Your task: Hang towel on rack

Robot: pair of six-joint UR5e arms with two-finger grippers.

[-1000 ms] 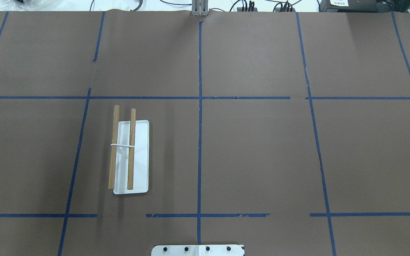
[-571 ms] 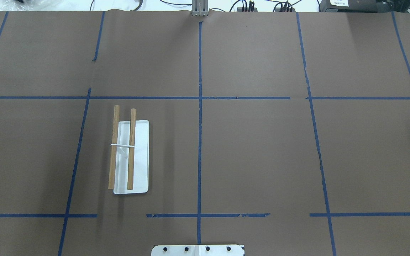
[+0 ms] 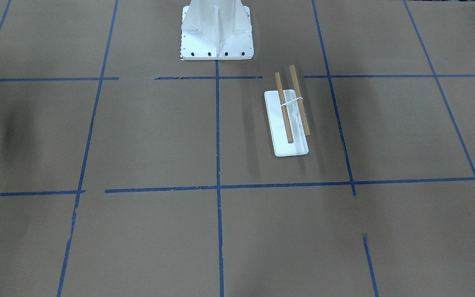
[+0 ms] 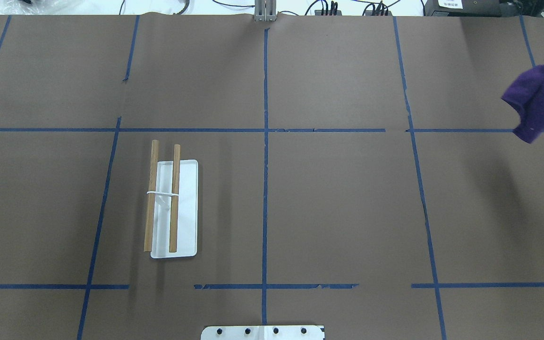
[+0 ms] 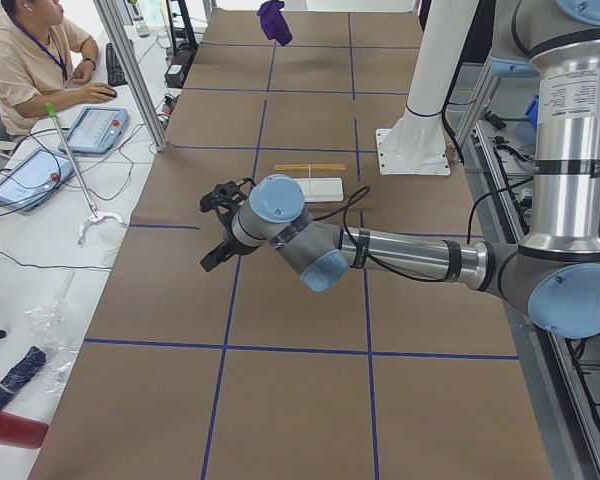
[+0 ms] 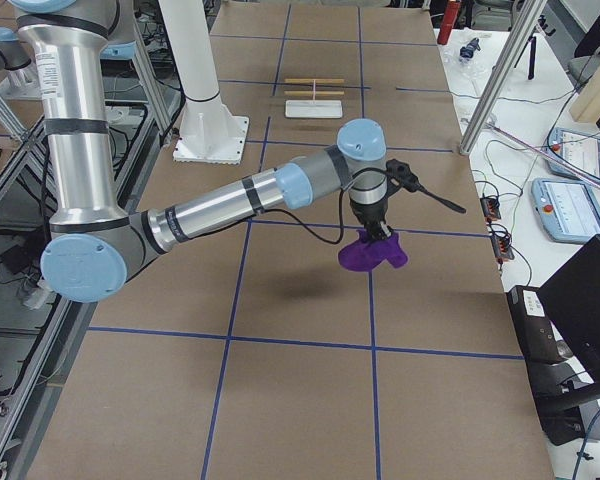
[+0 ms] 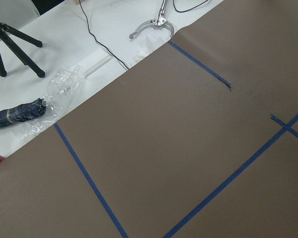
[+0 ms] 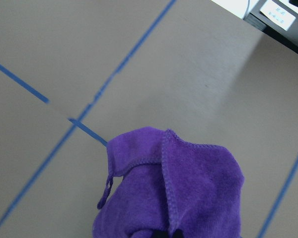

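Note:
The rack (image 4: 174, 203), a white tray base with two wooden dowels joined by a white band, stands bare on the robot's left half of the table; it also shows in the front view (image 3: 289, 119). The purple towel (image 4: 539, 99) hangs in the air at the far right edge, bunched up. My right gripper (image 6: 378, 232) is shut on the towel (image 6: 372, 252) and holds it above the table, far from the rack; the wrist view shows the towel (image 8: 179, 193) just below the camera. My left gripper (image 5: 216, 232) hovers beyond the rack's left side; I cannot tell whether it is open.
The white bolted pedestal (image 3: 217, 29) stands at the robot's edge, mid-table. Brown paper with blue tape lines (image 4: 265, 141) covers the table. An operator (image 5: 30, 60) sits past the table's far edge with tablets and cables.
The purple towel has come into the overhead view at the right edge; it was not in view before. The rack has not moved.

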